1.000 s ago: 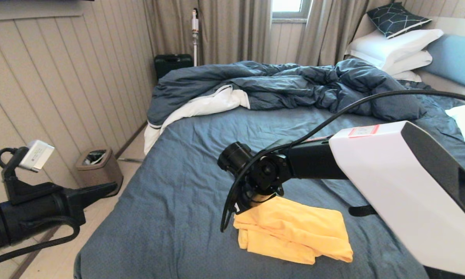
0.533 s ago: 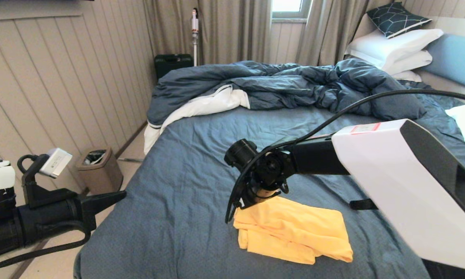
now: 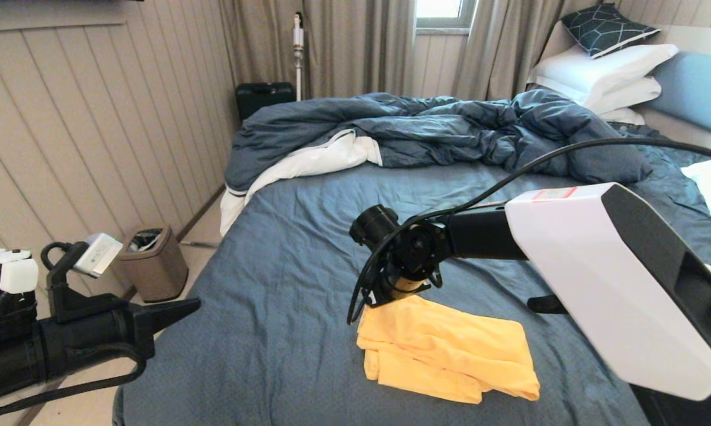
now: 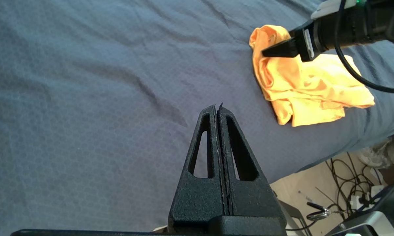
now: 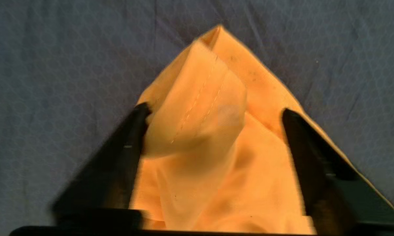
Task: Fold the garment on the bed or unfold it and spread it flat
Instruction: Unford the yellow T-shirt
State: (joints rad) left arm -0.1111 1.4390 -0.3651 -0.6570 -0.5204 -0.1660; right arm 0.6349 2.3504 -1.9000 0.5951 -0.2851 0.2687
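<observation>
The garment (image 3: 450,355), a bright yellow T-shirt, lies bunched in loose folds on the near part of the bed (image 3: 308,248); its chest print is hidden. My right gripper (image 5: 215,109) is open at the shirt's far left corner, its fingers wide apart on either side of a raised hemmed fold (image 5: 200,108). In the head view the wrist (image 3: 402,260) hides those fingers. My left gripper (image 4: 217,106) is shut on nothing and hovers over the sheet near the bed's left edge, well left of the garment (image 4: 308,88).
A rumpled dark-blue duvet (image 3: 438,127) covers the far half of the bed, with white pillows (image 3: 604,71) and the blue headboard (image 3: 698,89) at the far right. A brown bin (image 3: 151,260) stands on the floor by the left wall. Cables (image 4: 347,173) lie below the bed's near edge.
The right wrist has drifted right and farther from me, staying at the shirt's corner. The left arm has moved right toward the bed and a little lower.
</observation>
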